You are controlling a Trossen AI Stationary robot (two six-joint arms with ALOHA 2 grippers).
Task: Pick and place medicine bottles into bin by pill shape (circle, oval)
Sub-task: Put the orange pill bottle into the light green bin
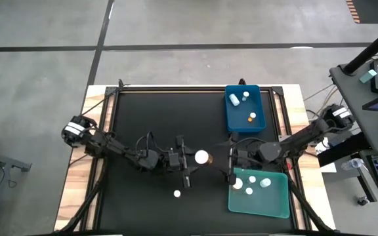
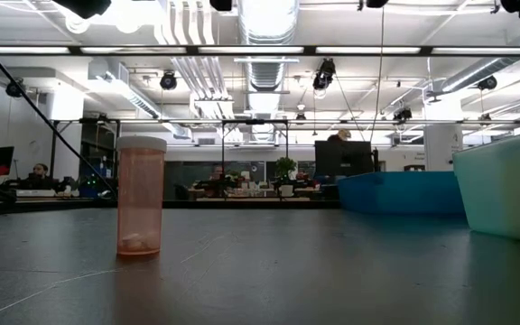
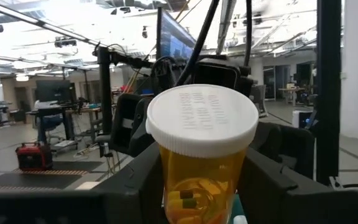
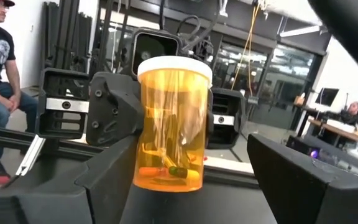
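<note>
Near edge: one loose white-capped bottle [image 1: 177, 193] stands alone on the black table [image 1: 143, 118], and the teal bin [image 1: 268, 200] at near right has four bottles in it. Mid-table, the left gripper [image 1: 190, 159] is clamped on an amber bottle [image 3: 199, 168] with a white cap, held off the table between both arms; the right gripper [image 1: 231, 159] faces it, fingers spread wide, not touching it. Far right: the blue bin [image 1: 245, 111] holds three bottles.

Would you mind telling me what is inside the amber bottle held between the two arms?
A few small pills lie at the bottom of the amber bottle; one looks dark. The left claw covers its lower sides, so their shape and count stay unclear.
</note>
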